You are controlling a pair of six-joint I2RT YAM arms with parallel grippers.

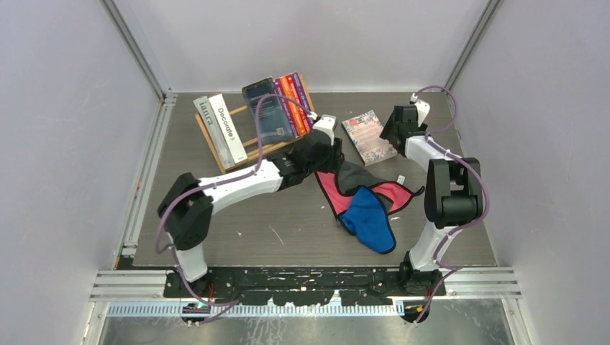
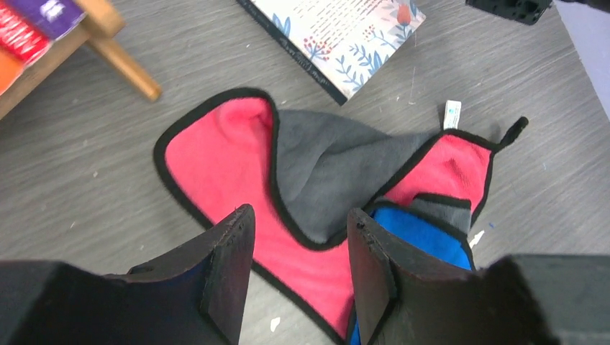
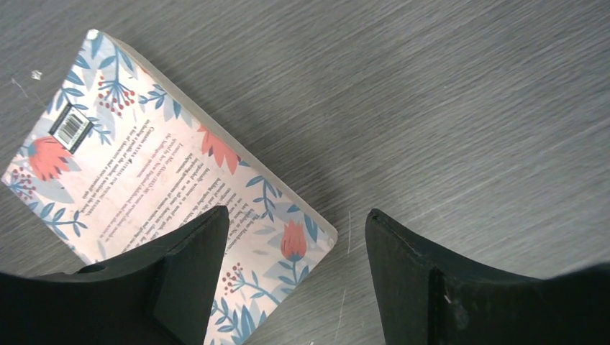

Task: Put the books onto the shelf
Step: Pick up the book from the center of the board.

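The light-wood shelf (image 1: 248, 147) stands at the back left and holds a grey book (image 1: 205, 118), the white "Decorate" book (image 1: 227, 129), a dark book (image 1: 267, 111) and orange and purple paperbacks (image 1: 295, 102). A pink-floral book (image 1: 368, 136) lies flat on the table to its right. My right gripper (image 3: 295, 215) is open just above that floral book (image 3: 144, 165), with the book's corner under the gap between its fingers. My left gripper (image 2: 298, 215) is open and empty above the red cloth (image 2: 223, 151), with a shelf leg (image 2: 119, 57) at the upper left.
A red cloth (image 1: 332, 190), a grey cloth (image 1: 352, 172) and a blue cloth (image 1: 368, 219) lie bunched together in the middle of the table, in front of the floral book (image 2: 345, 36). White walls close in the table on the left, the right and the back.
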